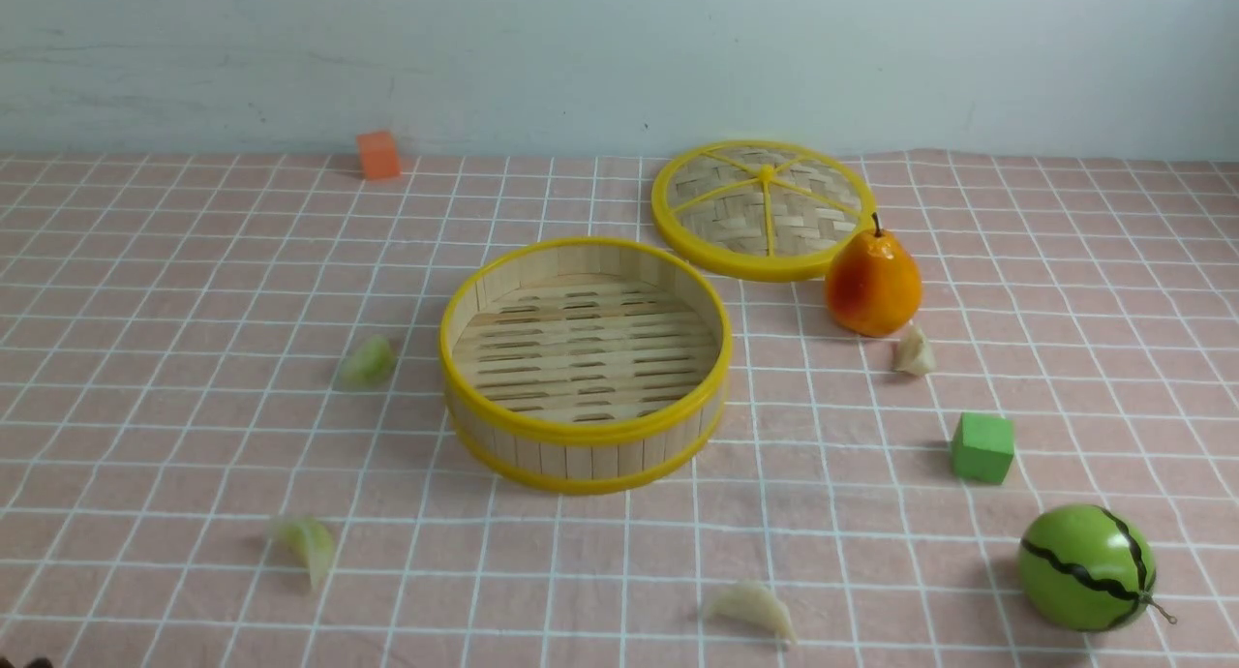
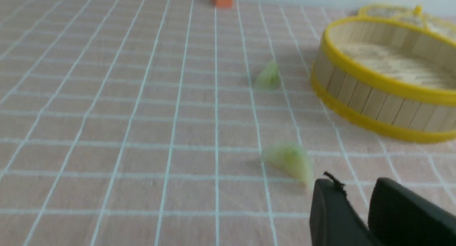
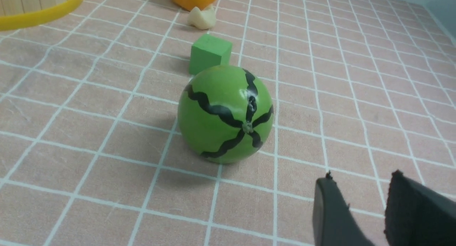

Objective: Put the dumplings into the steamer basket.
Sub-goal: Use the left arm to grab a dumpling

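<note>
Bamboo steamer basket [image 1: 586, 455] stands empty.
Left gripper [image 2: 357, 189] and right gripper [image 3: 361, 183] released; left may push the front-edge green dumpling [image 2: 288, 160] away.

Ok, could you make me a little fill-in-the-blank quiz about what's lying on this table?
1. The number of dumplings inside the steamer basket is ___.
2. The fruit standing closest to the woven lid is the ___.
3. The cube nearest the toy watermelon is ___ in colour.
4. On the cloth left of the basket lie ___ pale green dumplings.

Missing words: zero; pear; green; two.
</note>
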Controlling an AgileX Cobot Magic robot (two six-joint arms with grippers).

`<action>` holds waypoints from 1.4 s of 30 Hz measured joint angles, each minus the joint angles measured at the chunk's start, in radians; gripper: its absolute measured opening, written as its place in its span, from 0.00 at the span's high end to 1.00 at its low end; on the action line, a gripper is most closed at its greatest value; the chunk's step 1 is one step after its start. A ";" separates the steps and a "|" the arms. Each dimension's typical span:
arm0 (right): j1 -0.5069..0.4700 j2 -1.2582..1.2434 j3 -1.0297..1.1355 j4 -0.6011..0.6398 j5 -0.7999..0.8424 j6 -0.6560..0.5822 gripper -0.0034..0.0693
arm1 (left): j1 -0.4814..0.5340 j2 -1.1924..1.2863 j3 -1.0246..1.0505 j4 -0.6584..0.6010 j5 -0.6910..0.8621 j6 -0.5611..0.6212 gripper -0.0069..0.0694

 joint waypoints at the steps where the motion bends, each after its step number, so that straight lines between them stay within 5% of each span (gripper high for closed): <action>1: 0.000 0.000 0.005 -0.001 -0.033 0.000 0.62 | 0.000 0.000 0.000 0.000 -0.056 0.000 0.69; 11: 0.000 0.000 0.005 -0.011 -0.721 0.082 0.62 | 0.000 0.000 0.000 0.000 -0.485 -0.025 0.69; 17: 0.000 0.000 0.001 -0.008 -0.804 0.245 0.62 | 0.000 0.001 -0.011 -0.031 -0.688 -0.270 0.71; 21: 0.000 0.035 -0.074 -0.008 -0.756 0.284 0.64 | 0.000 0.068 -0.130 -0.034 -0.614 -0.327 0.84; 23: 0.000 0.111 -0.200 -0.008 -0.659 0.288 0.71 | 0.000 0.187 -0.290 -0.034 -0.488 -0.320 0.93; 28: 0.000 0.341 -0.368 -0.025 -0.411 0.277 0.95 | 0.000 0.478 -0.521 -0.021 -0.294 -0.240 0.93; 35: 0.020 0.640 -0.398 -0.069 -0.119 0.262 0.98 | -0.004 0.865 -0.675 -0.015 -0.028 -0.187 0.93; 38: 0.081 0.754 -0.422 -0.018 0.020 0.258 0.98 | -0.034 1.036 -0.763 -0.032 0.209 -0.182 0.93; 42: 0.189 0.873 -0.468 0.049 0.121 0.180 0.98 | -0.072 1.196 -0.894 -0.091 0.329 -0.127 0.93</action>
